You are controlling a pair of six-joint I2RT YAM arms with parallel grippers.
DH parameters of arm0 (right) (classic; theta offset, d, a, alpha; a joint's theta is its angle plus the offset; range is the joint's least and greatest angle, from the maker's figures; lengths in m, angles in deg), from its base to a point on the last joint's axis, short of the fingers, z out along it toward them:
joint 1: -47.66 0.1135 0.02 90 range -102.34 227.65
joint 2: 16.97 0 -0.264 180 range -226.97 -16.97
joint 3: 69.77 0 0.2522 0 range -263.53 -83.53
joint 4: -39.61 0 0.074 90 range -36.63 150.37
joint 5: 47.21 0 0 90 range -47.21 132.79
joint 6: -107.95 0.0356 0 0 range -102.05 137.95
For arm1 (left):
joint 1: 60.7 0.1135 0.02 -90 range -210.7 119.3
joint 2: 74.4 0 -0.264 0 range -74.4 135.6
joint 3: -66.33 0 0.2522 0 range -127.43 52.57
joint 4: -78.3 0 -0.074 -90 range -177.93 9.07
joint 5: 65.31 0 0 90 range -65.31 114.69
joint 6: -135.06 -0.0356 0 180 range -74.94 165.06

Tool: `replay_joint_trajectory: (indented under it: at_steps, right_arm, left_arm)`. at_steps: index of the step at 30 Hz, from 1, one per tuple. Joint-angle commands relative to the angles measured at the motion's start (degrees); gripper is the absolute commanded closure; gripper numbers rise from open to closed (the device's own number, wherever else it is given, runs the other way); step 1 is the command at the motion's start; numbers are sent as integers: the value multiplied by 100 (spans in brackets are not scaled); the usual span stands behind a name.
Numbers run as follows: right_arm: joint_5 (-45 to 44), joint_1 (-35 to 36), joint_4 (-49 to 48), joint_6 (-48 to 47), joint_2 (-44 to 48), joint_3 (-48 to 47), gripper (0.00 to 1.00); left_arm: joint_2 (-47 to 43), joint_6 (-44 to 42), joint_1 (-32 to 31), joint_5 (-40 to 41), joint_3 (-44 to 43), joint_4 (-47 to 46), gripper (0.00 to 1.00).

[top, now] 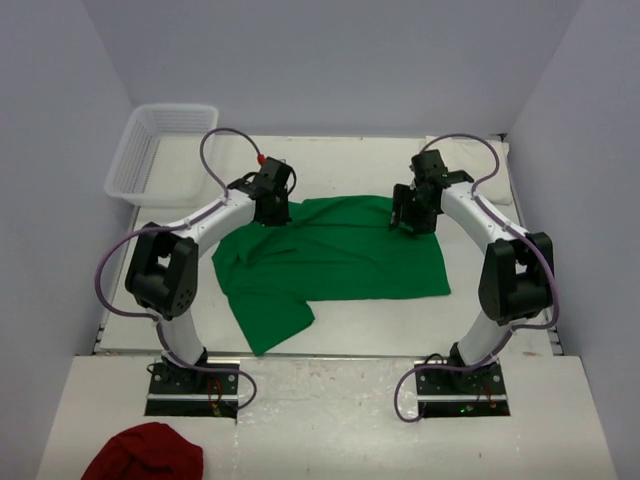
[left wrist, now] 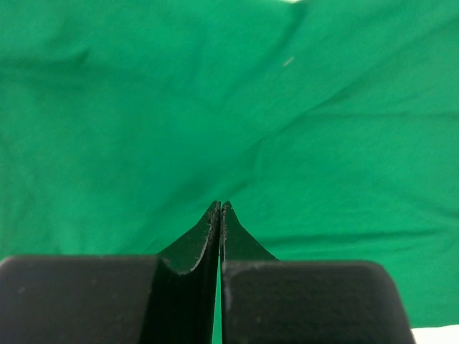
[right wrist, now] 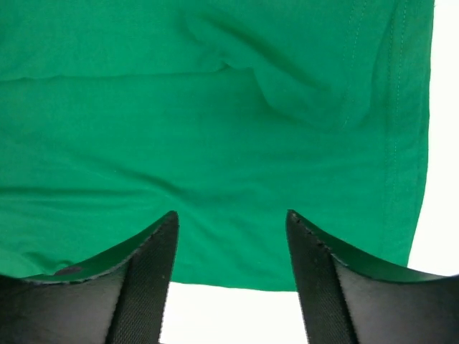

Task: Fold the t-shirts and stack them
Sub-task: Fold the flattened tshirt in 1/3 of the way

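On the counter (top: 340, 335) I see the green t-shirt (top: 330, 255) spread rumpled between both arms (a flap trails near-left). My left pincer (left wrist: 219, 208) is closed over its far-left part, fingertips meeting; my right pincer (right wrist: 231, 213) hangs open above the far-right hem.

L gripper (left wrist: 220, 206) tips together — R gripper (right wrist: 231, 215) tips apart

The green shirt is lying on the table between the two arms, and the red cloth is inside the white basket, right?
Not quite. The red cloth lies at the near edge by the left arm's base, not in the white basket; the top external view shows it. The green shirt does lie between the two arms.
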Motion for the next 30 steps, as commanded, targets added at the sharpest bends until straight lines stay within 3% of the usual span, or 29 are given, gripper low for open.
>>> replay_joint_trajectory:
  at_steps: [1,2,5,11,19,30]
  right_arm:
    - [303,-198,-287,117,35,-130,34]
    - [339,-338,-331,136,17,-51,28]
    - [567,-636,-358,153,-185,-42,25]
    - [787,-1024,-324,57,-632,-487,24]
    - [848,-1086,310,-189,-1845,-1992,37]
    - [699,-1271,907,-453,-2970,-3583,39]
  left_arm:
    - [186,-110,72,-380,-708,-147,100]
    - [265,-128,90,-389,-970,-68,100]
    - [599,-163,265,-679,-1445,11,99]
    - [1320,-233,468,-1390,-2290,267,96]
    - [2216,-382,547,-1752,-2932,582,96]
    - [2744,-462,705,-1804,-3249,767,97]
